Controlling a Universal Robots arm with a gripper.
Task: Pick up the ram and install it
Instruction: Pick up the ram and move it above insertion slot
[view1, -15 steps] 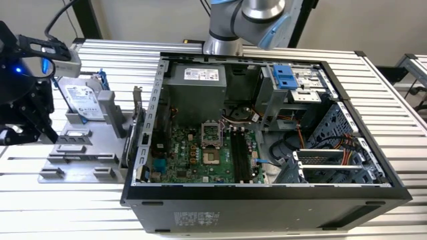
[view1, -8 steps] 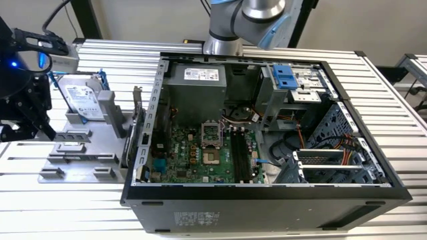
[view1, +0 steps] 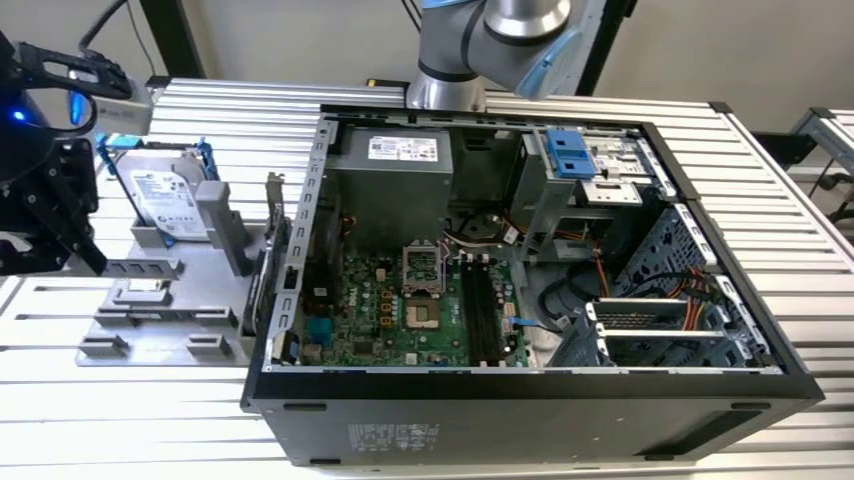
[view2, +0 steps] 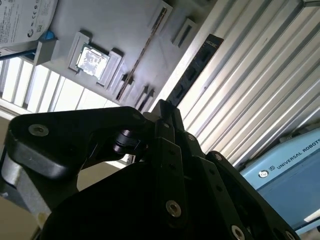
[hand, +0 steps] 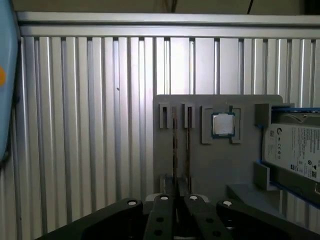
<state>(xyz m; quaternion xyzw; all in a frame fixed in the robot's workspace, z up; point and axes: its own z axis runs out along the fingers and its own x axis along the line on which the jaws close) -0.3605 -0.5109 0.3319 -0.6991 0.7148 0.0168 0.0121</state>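
Pickup is done and install remains: the ram (hand: 175, 145) is out of its grey holder (hand: 220, 170), with the gripper (hand: 178, 196) closed on it.

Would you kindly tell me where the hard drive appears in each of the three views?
Exterior view: the hard drive stands propped on the tray, toward the exterior view's left, outside the case.
First wrist view: the hard drive sits on the tray, beside the chip.
Second wrist view: the hard drive is cut off by the frame, near the chip.
Shared landmark: the tray.
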